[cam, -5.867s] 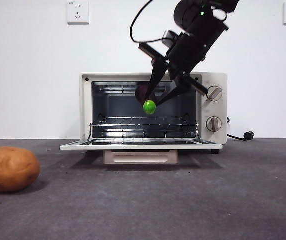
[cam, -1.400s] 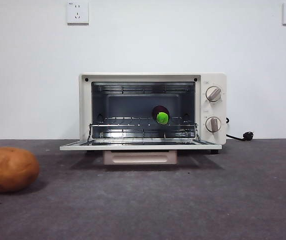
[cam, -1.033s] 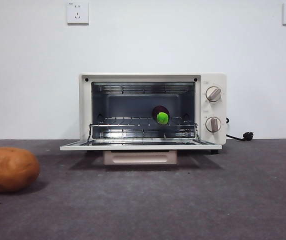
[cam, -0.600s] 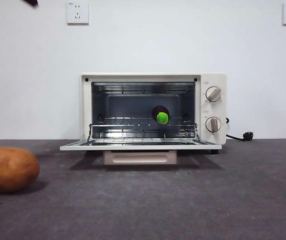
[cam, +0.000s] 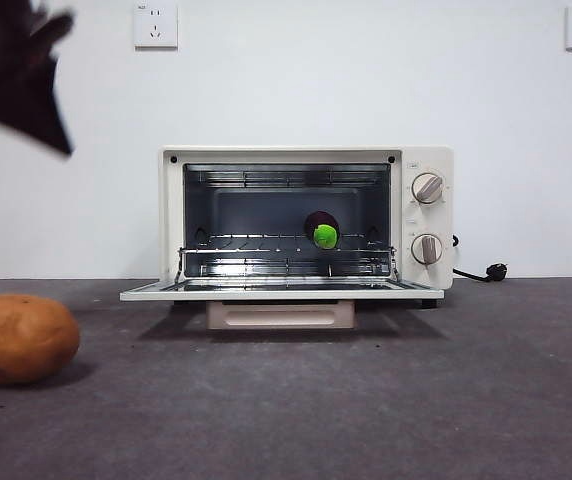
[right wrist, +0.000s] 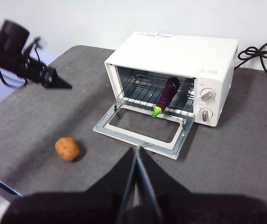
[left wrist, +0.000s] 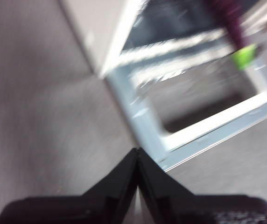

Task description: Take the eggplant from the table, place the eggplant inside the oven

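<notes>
My left gripper [cam: 26,85] shows as a blurred dark shape at the upper left, clear of the oven [cam: 306,222]. Oven door lies open and flat. The eggplant [cam: 321,229] rests on the wire rack inside, green cap outward. A potato [cam: 18,338] sits on the table [cam: 366,400], lower left

Your table [cam: 366,400] is a matt, dark grey surface with a fine speckled grain. The oven [cam: 428,215] has a smooth cream shell with a low sheen; note its rack [cam: 266,243] is bright wire metal, and the door [right wrist: 145,126] frame looks like polished metal around dark glass. The eggplant [right wrist: 168,95] is glossy purple plastic with a bright green cap. The potato [cam: 18,338] is dull and slightly rough-skinned. Both hands, left [left wrist: 137,156] and right [right wrist: 137,156], are matt black.
</notes>
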Controlling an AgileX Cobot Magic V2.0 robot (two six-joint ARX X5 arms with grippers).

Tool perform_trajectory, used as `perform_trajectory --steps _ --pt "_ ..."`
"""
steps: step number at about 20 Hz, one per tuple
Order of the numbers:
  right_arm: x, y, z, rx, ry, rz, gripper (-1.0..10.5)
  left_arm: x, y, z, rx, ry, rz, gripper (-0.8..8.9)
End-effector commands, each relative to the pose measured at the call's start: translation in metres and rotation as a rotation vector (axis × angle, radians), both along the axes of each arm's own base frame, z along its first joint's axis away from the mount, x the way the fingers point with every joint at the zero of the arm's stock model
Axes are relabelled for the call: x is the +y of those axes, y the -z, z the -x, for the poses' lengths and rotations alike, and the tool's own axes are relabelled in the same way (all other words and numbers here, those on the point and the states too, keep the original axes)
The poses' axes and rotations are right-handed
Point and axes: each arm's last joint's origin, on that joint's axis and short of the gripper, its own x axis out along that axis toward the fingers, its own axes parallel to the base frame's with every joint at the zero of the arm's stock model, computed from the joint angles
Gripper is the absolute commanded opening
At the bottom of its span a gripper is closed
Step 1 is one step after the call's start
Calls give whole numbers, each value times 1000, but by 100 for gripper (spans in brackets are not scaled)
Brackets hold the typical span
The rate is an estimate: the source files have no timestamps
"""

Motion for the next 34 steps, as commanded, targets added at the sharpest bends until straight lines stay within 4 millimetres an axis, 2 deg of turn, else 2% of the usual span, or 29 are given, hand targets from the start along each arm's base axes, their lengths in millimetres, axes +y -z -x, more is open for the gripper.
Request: perform_trajectory --steps 1,6,9,18,24,34 --pt "-1 1 1 3 0 5 -12 7 36 4 52 -21 55 -6" --pt "-1 2 2 24 8 -7 -12 16 80 10 51 -44 168 -7" --pt "-1 2 2 27 9 -10 -11 16 101 10 71 -55 186 -7" --pt "-1 2 2 44 19 -31 -12 8 147 -7 161 -2 288 -7" --pt "-1 2 2 48 22 -35 -12 -2 167 -13 195 33 313 -7" --pt "-1 2 2 55 28 -47 -12 -23 177 -19 181 99 355 -7"
